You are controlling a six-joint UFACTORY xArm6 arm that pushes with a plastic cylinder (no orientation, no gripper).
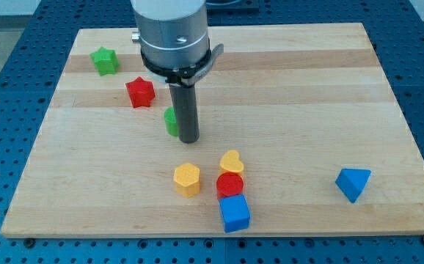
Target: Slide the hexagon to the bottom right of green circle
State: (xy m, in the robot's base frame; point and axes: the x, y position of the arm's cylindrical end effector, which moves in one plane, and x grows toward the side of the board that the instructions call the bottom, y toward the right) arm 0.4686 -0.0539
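Note:
The yellow hexagon (187,179) lies on the board toward the view's bottom, left of the red circle. The green circle (170,121) stands near the board's middle, partly hidden behind my rod. My tip (188,138) rests on the board touching or just beside the green circle's right side. The hexagon lies below the tip, about one block's width away, and below and slightly right of the green circle.
A green star (105,61) and a red star (140,92) lie at the view's upper left. A yellow heart (232,161), a red circle (229,184) and a blue cube (235,213) form a column right of the hexagon. A blue triangle (353,182) lies at the right.

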